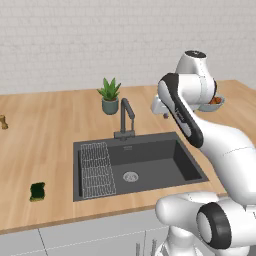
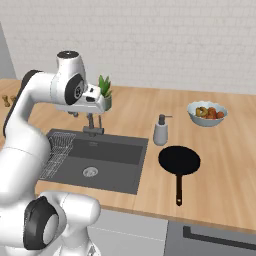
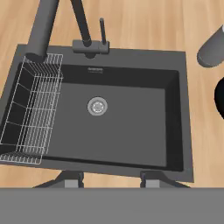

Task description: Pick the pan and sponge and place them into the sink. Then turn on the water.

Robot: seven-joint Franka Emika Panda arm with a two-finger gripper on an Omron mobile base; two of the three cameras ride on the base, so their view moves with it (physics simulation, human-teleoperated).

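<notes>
Sitting sunken in the wooden counter, the dark grey sink [image 1: 150, 160] has a wire rack at 9 o'clock. The black, long-handled pan [image 2: 179, 161] lies at its 3 o'clock, the green sponge [image 1: 37, 191] at 9. The gripper [image 3: 112, 178] hovers above, fingers apart, holding nothing.

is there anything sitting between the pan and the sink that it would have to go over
Nothing visible. The pan lies on the counter just right of the sink, with bare wood between them. The soap dispenser stands farther back, beside that path, not across it.
</notes>
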